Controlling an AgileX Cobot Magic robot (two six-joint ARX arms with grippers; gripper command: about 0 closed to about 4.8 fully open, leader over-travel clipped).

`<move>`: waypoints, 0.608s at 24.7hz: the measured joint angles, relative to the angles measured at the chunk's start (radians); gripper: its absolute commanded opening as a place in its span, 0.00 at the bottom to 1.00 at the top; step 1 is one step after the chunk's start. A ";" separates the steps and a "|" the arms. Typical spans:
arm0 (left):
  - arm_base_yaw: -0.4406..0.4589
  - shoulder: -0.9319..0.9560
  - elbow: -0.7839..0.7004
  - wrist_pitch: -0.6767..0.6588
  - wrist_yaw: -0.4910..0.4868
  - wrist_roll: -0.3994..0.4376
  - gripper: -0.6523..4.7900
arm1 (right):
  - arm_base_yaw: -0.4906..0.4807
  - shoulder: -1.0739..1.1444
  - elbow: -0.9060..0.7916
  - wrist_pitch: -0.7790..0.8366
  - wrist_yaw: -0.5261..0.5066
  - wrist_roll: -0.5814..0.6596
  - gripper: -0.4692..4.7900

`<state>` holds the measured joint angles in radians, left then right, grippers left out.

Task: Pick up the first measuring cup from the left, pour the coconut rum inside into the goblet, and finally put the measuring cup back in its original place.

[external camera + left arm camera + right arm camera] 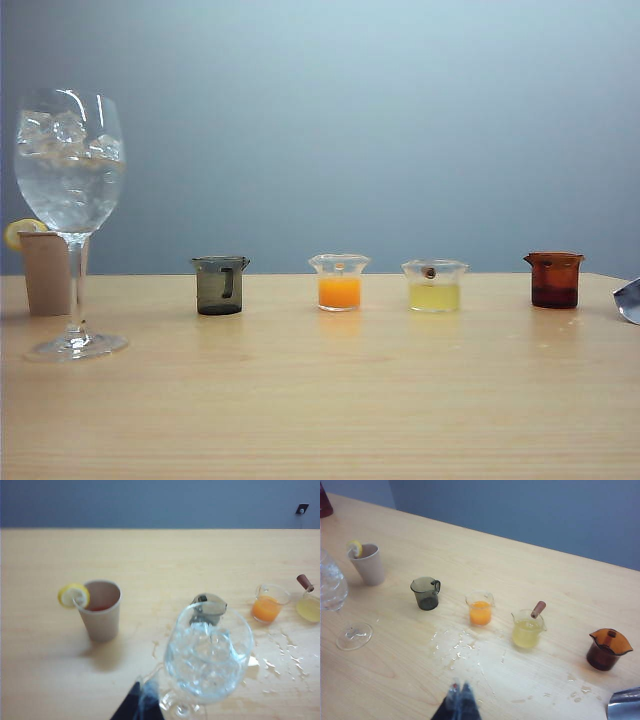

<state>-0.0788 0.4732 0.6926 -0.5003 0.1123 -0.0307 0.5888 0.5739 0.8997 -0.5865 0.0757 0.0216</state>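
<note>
four cups stand in a row on the desk (320, 420); the grey measuring cup (220, 286) sits upright at its left end, beside the goblet (70, 190). right gripper (460, 692) hangs high, jaws together; left gripper (137, 705) shut, empty. judged: task at its close, arms need only clear.

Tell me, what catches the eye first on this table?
The tall goblet full of ice, at the exterior view's far left, beside a paper cup with a lemon slice. To its right runs a row of small cups: the smoky first measuring cup, then orange, yellow and amber ones. Spilled droplets glisten before them, near the shut right gripper.
</note>
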 measured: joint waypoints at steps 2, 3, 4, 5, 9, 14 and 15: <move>0.000 -0.023 0.000 -0.013 0.000 -0.044 0.11 | 0.000 -0.102 -0.071 -0.003 0.001 0.019 0.07; 0.000 -0.034 0.000 -0.014 -0.001 -0.049 0.11 | 0.000 -0.130 -0.090 -0.008 0.003 0.025 0.07; 0.000 -0.051 0.000 -0.013 -0.002 -0.050 0.11 | 0.000 -0.160 -0.108 -0.010 0.003 0.031 0.07; 0.000 -0.069 0.000 -0.013 -0.002 -0.052 0.11 | 0.000 -0.182 -0.124 -0.007 0.007 0.034 0.07; 0.000 -0.172 -0.016 -0.016 -0.019 -0.084 0.11 | 0.000 -0.250 -0.220 -0.003 0.012 0.079 0.07; 0.000 -0.277 -0.074 -0.023 -0.020 -0.122 0.11 | 0.000 -0.275 -0.312 0.018 0.014 0.104 0.07; 0.000 -0.297 -0.085 -0.021 -0.022 -0.124 0.11 | 0.000 -0.276 -0.329 0.038 0.014 0.105 0.07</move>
<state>-0.0788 0.1764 0.6075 -0.5209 0.0902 -0.1543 0.5888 0.2981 0.5709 -0.5488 0.0898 0.1261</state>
